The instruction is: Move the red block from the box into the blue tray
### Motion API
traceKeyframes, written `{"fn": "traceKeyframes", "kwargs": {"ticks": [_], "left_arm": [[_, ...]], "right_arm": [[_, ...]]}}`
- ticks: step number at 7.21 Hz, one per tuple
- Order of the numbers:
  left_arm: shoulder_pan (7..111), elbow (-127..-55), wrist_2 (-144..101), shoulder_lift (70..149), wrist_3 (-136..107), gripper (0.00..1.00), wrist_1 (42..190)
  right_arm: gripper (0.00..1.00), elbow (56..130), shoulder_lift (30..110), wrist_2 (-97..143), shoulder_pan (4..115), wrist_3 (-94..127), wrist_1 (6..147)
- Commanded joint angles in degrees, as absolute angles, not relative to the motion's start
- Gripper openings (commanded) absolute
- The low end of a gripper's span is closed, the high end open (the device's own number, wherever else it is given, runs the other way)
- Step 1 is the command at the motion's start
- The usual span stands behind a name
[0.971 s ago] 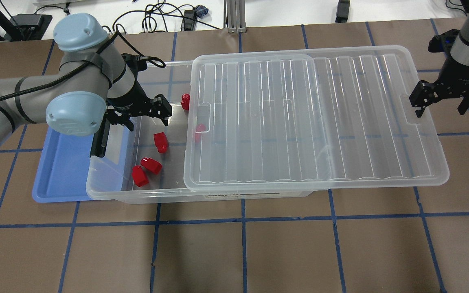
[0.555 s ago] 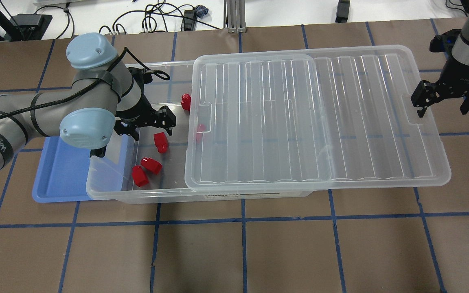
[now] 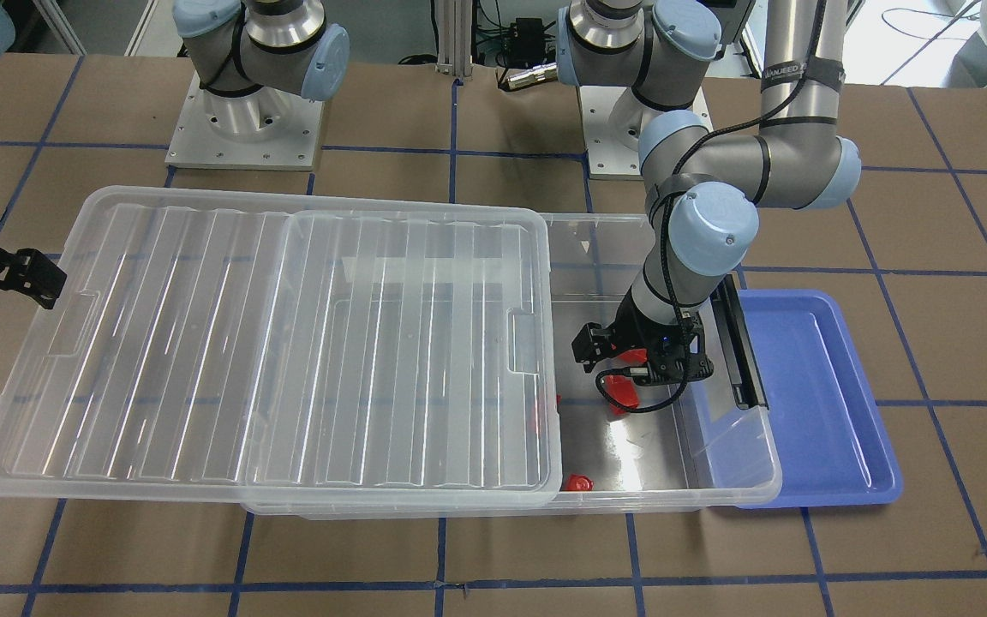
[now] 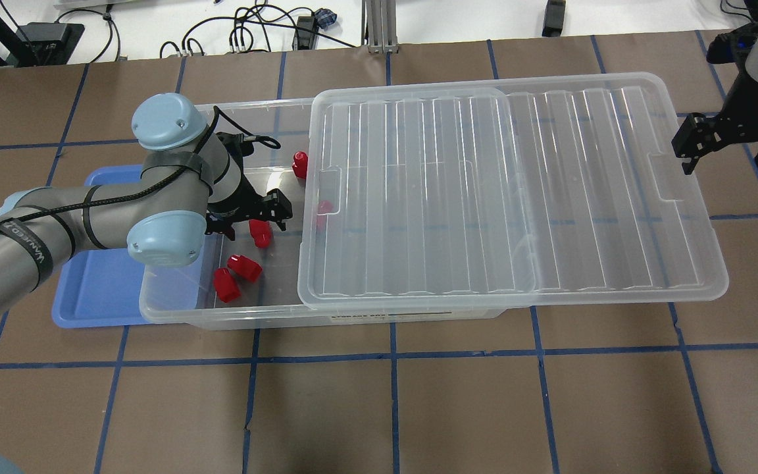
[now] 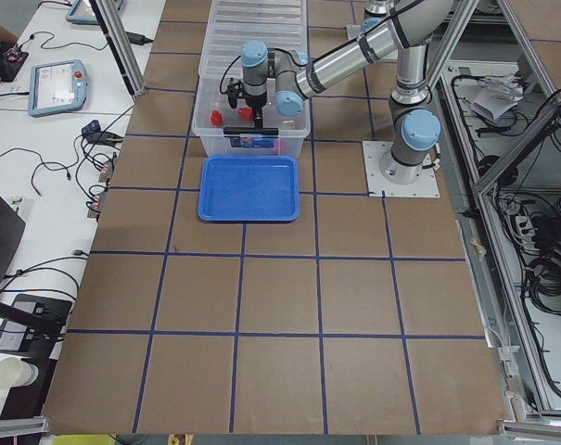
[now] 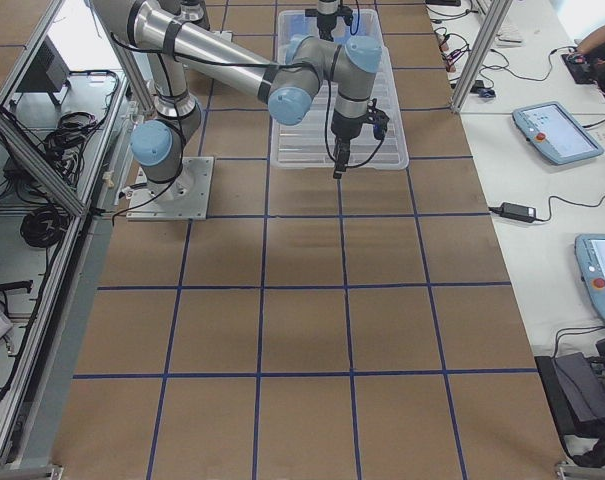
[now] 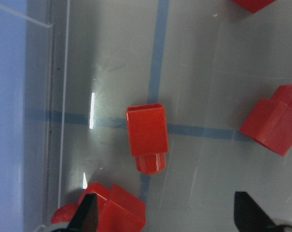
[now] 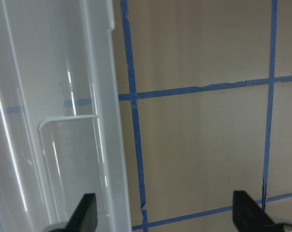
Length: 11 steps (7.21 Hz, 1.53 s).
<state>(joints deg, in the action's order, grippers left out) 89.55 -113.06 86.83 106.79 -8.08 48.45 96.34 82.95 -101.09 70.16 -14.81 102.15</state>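
Observation:
The clear box (image 4: 234, 315) lies with its ribbed lid (image 4: 510, 191) slid to the right, so its left end is uncovered. Several red blocks lie there. My left gripper (image 4: 247, 220) is open above one red block (image 4: 260, 232) in the box. In the left wrist view that block (image 7: 146, 137) lies between and ahead of the open fingertips (image 7: 90, 212). The blue tray (image 4: 99, 289) sits partly under the box's left end and holds nothing. My right gripper (image 4: 726, 146) is open and empty beside the lid's right edge.
Other red blocks lie at the box's back (image 4: 299, 164), front left (image 4: 245, 266) (image 4: 225, 284), and under the lid's edge (image 4: 323, 209). A black latch bar (image 3: 738, 343) stands on the box's end by the tray. The box's wall is close to my left wrist.
My left gripper has moved straight down toward the red block. My right gripper has risen slightly, away from the lid.

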Motion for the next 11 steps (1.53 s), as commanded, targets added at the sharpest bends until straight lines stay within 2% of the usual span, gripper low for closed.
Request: {"fn": "traceKeyframes", "kwargs": {"ticks": [1, 3, 4, 5, 6, 9, 11], "left_arm": [[89.6, -113.2, 86.9, 110.1, -8.2, 1.0, 44.5], [89.6, -113.1, 87.3, 111.4, -7.6, 0.98, 41.7], [89.6, -113.3, 87.4, 111.8, -7.3, 0.77, 40.4], [89.5, -112.8, 87.3, 111.6, -6.9, 0.28, 40.3], [89.6, -113.1, 87.4, 111.7, -6.9, 0.09, 40.3], [89.4, -111.9, 87.4, 109.4, -6.9, 0.09, 41.0], [89.6, -110.3, 87.4, 105.6, -6.9, 0.09, 47.3]], "right_arm": [[1.0, 95.9, 84.5, -101.1, 70.2, -14.9, 100.6], [1.0, 95.7, 84.5, -101.0, 70.2, -15.1, 99.9], [1.0, 95.7, 84.6, -101.0, 70.2, -15.3, 99.8], [1.0, 95.8, 84.6, -101.0, 70.2, -15.2, 99.8], [1.0, 95.8, 84.6, -101.0, 70.2, -15.1, 99.8], [1.0, 95.8, 84.6, -101.0, 70.2, -14.9, 99.8], [1.0, 95.9, 84.6, -100.9, 70.3, -14.9, 99.8]]}}
